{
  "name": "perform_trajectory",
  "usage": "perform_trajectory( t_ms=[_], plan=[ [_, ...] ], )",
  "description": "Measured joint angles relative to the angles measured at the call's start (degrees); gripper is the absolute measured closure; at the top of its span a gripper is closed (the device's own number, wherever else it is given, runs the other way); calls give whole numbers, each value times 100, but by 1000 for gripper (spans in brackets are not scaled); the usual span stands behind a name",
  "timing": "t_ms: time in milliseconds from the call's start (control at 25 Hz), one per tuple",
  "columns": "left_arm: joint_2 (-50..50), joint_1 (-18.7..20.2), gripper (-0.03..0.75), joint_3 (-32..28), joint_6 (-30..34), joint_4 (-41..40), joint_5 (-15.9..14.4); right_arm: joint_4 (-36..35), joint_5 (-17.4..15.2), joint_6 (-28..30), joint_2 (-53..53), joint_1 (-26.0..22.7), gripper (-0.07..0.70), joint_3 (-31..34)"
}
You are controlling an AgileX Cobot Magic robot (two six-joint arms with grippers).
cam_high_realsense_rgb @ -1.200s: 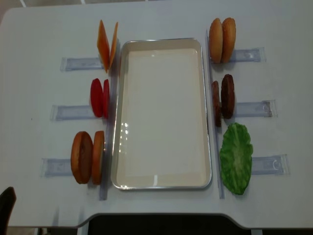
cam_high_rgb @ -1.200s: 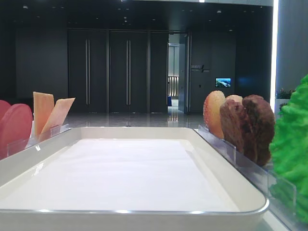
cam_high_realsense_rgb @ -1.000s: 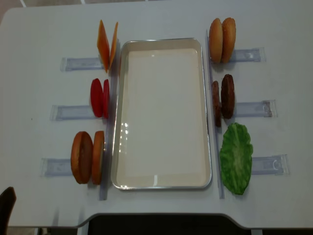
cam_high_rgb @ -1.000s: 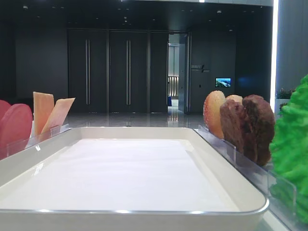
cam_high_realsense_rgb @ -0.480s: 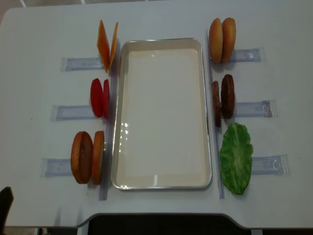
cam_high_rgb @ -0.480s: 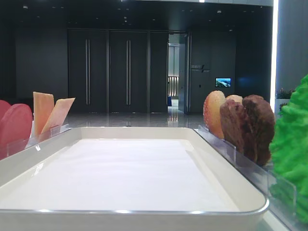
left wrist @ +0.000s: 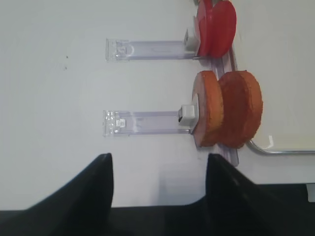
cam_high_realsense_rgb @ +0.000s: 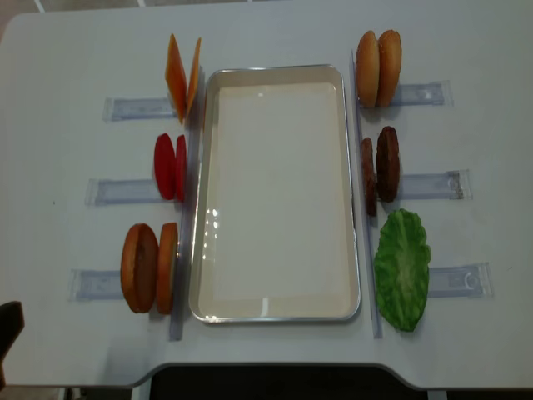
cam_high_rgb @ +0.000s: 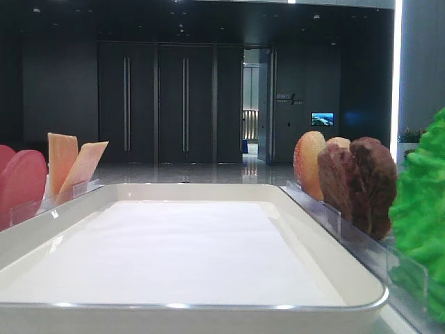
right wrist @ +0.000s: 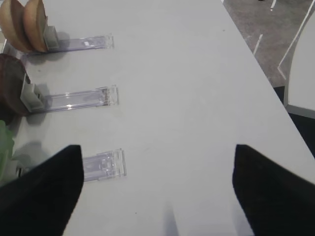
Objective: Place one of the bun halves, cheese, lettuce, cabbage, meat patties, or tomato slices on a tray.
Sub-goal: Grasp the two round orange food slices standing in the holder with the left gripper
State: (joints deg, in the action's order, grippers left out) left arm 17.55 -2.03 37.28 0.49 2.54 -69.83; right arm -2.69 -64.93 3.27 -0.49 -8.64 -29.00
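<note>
The white tray [cam_high_realsense_rgb: 275,192] lies bare in the table's middle. On its left stand cheese [cam_high_realsense_rgb: 181,77], tomato slices [cam_high_realsense_rgb: 170,167] and two bun halves [cam_high_realsense_rgb: 148,268]. On its right stand more bun halves [cam_high_realsense_rgb: 379,68], meat patties [cam_high_realsense_rgb: 381,171] and lettuce [cam_high_realsense_rgb: 402,267]. No cabbage shows. My left gripper [left wrist: 160,167] hovers open and holds nothing, near the front edge just short of the near bun halves [left wrist: 229,109]. My right gripper [right wrist: 156,147] is open over bare table, to the right of the lettuce [right wrist: 4,142].
Clear plastic holder rails [cam_high_realsense_rgb: 137,108] run outward from each food pair on both sides. The rounded front table edge [cam_high_realsense_rgb: 275,371] lies close below the tray. A dark tip of the left arm [cam_high_realsense_rgb: 8,329] shows at the bottom left corner.
The dark tip of the left arm at the bottom left of the top view has shifted slightly. The food and the tray have not moved.
</note>
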Motion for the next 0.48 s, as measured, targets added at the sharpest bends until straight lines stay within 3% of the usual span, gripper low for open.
perform_trajectory(
  t_ms=[120, 480],
  plan=[
    [917, 0, 264, 361, -109, 196, -157, 0, 0, 0, 0, 0, 47, 0],
    [2664, 0, 264, 1196, -109, 350, -165, 0, 0, 0, 0, 0, 47, 0]
  ],
)
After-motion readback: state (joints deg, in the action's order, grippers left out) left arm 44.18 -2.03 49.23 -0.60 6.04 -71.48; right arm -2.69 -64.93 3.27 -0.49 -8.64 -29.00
